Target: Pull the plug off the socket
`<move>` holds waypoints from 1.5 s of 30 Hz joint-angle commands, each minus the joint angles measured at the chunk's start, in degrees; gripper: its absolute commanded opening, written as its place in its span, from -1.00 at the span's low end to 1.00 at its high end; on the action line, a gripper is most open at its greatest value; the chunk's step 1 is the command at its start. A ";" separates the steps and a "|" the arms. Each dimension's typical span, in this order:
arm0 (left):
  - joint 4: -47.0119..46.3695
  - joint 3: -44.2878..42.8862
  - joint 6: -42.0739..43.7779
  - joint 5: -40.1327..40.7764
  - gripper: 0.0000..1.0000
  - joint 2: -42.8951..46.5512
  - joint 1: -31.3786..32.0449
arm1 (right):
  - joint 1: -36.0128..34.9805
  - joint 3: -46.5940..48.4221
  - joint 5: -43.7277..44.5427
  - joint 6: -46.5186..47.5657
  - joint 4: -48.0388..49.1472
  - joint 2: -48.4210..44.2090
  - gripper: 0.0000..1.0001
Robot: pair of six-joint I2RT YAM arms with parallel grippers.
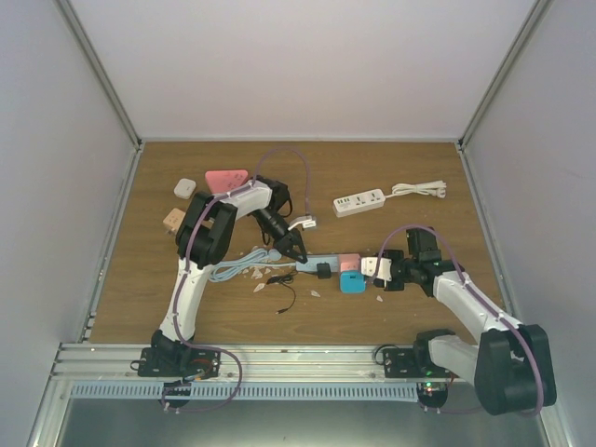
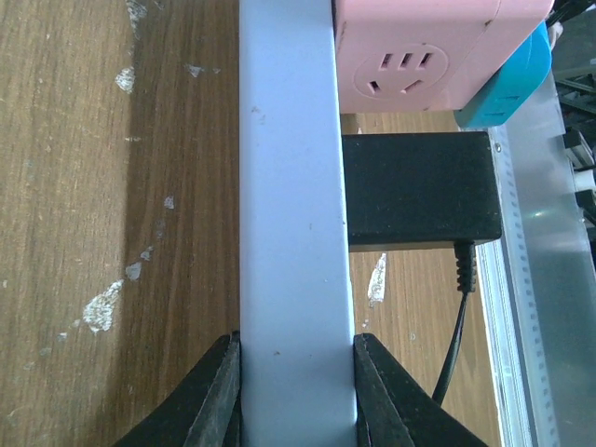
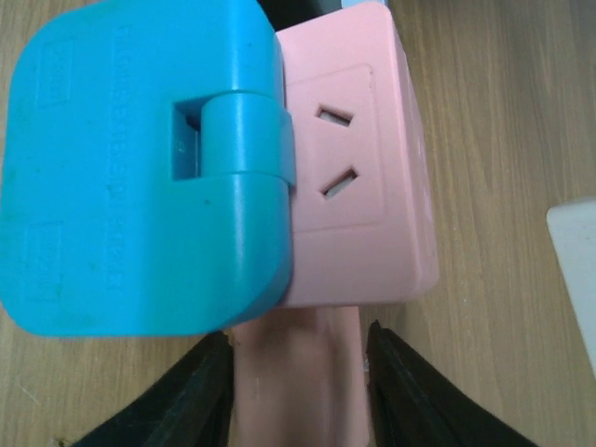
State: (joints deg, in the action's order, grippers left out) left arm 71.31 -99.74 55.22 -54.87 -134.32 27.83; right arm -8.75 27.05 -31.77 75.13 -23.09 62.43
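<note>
While the left pincer (image 2: 296,352) clamps the pale blue power strip (image 2: 296,233) across its width, both fingers (image 2: 219,396) pressed against the strip's sides, the right pincer (image 3: 298,343) grips the lower body of the pink adapter (image 3: 358,186). That adapter sits plugged into the strip near the middle of the table (image 1: 140,279). A blue plug (image 3: 112,168) is touching its side. Just beside the adapter, a black charger (image 2: 419,191) is also seated on the strip, its cord trailing down. A white power strip (image 1: 359,202) lies well apart, farther back.
</note>
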 commanded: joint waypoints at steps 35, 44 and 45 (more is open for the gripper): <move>-39.64 29.85 -2.36 11.01 0.50 35.93 -0.99 | 0.00 22.47 -11.84 -5.79 -24.80 25.06 -0.94; -46.25 32.16 -4.26 13.86 0.37 33.66 4.89 | 0.90 24.82 -11.70 -3.95 -26.31 31.25 -0.94; -46.51 32.15 -4.32 14.11 0.34 33.26 5.48 | 1.03 25.12 -11.72 -3.82 -26.57 31.55 -0.93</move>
State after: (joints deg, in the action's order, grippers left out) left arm 30.89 -68.01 51.46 -42.44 -100.22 31.35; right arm -7.68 52.38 -43.27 69.78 -45.43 91.07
